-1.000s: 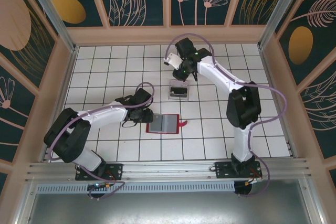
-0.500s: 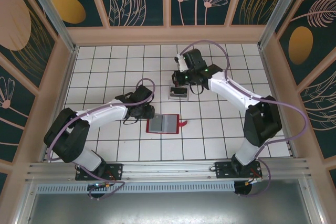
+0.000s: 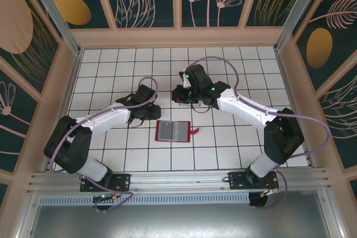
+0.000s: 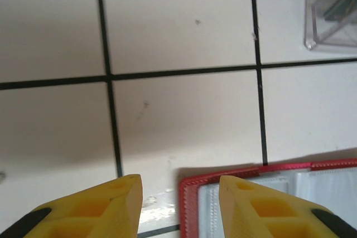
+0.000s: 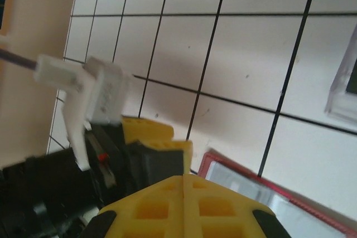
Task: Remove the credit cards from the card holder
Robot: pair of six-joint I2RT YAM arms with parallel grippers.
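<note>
**Red card holder laid open between two grippers**

The card holder (image 3: 173, 131) is seen spread flat on the tiled table (image 3: 111, 154), grey inside up. Its corner is caught just under the left gripper (image 4: 178, 188), whose yellow fingers are held slightly apart with nothing between them. Beyond it, the right gripper (image 5: 184, 179) is shown fully closed and empty. A clear box (image 4: 332, 9) is set just past both. Whether cards sit inside the holder cannot be told.

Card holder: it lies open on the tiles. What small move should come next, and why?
Probably move the left gripper away to the left and bring the right gripper to the card holder. The left one stands empty by the red edge, the holder lies flat and open, and the right gripper is empty, so it is free to come in.
</note>
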